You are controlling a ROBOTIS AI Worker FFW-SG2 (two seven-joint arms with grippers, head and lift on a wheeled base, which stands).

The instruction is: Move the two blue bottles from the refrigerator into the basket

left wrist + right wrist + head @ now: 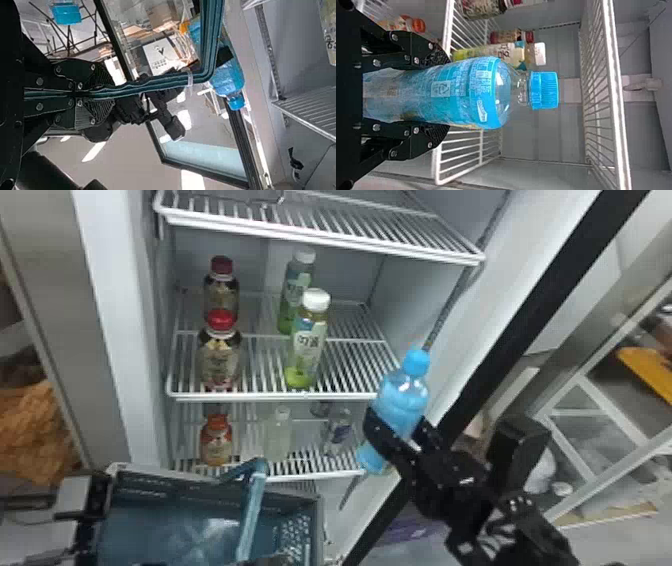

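My right end effector (397,419) grips a blue plastic bottle (401,394), cap up and leaning, beside the white wire shelf (280,395). The teal plastic basket (210,496), its handle (158,84) clenched in my left end effector (113,90), lies lower left; I'd carry the bottle that way.

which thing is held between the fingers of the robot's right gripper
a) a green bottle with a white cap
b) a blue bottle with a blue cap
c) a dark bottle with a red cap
b, the right gripper's two black fingers sit either side of the blue bottle
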